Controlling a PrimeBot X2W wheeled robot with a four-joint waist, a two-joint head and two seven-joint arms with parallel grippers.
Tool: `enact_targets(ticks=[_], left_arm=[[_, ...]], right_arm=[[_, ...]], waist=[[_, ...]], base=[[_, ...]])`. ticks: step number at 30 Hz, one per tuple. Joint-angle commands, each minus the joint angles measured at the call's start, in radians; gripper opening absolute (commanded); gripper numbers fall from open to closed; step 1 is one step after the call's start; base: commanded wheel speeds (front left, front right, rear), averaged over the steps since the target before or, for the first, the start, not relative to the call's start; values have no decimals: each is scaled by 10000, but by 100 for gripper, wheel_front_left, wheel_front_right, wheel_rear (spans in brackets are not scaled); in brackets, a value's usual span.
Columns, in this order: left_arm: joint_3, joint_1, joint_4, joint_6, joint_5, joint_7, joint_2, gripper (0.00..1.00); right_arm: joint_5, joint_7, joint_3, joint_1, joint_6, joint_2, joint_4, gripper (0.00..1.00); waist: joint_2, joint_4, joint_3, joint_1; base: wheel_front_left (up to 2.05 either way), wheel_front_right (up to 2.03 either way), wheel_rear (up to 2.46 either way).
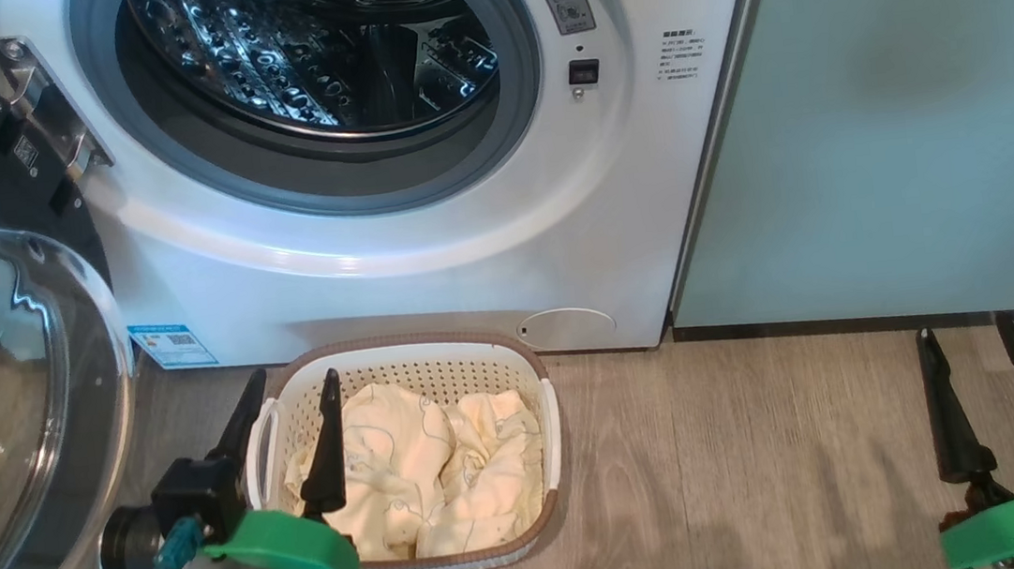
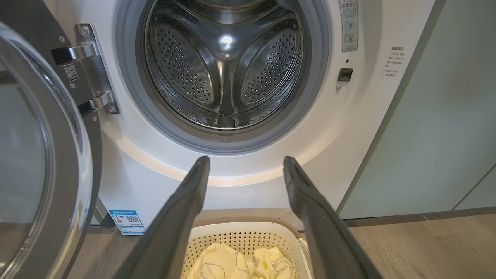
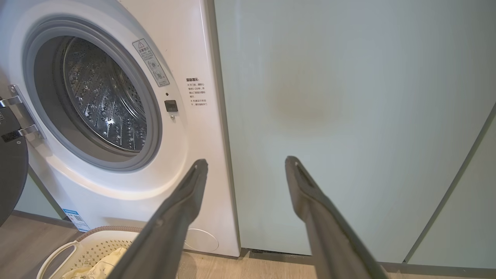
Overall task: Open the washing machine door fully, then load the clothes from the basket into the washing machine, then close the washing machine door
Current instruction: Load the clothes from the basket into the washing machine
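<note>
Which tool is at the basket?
The left tool: open, and from the head view one finger overlaps the clothes in the basket. The right tool, also open, hangs over bare floor before the green cabinet.

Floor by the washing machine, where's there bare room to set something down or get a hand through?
Bare floor runs from the basket rightward to the right gripper, bordered behind by the pale green cabinet. The drum mouth is open and unobstructed. Crowded on the left: the washing machine door hangs beside the basket, with the left gripper straddling its left rim.
</note>
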Motion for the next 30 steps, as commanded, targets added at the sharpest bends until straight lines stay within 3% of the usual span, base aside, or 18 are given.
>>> enact_targets(ticks=[1, 15, 30], left_arm=[[339, -360, -254, 51, 102, -61, 110, 100], [50, -767, 228, -116, -164, -61, 96, 100], [-1060, -3264, 4281, -411, -541, -58, 187, 100]], right_arm=[[15, -97, 224, -255, -29, -58, -291, 100], [29, -97, 243, -418, -29, -58, -405, 100], [-136, -97, 323, -1058, -29, -58, -679, 100]], waist=[[0, -3, 7, 1], [0, -46, 406, 1], [0, -279, 2100, 1]], base=[[0, 0, 0], [0, 0, 0], [0, 0, 0]])
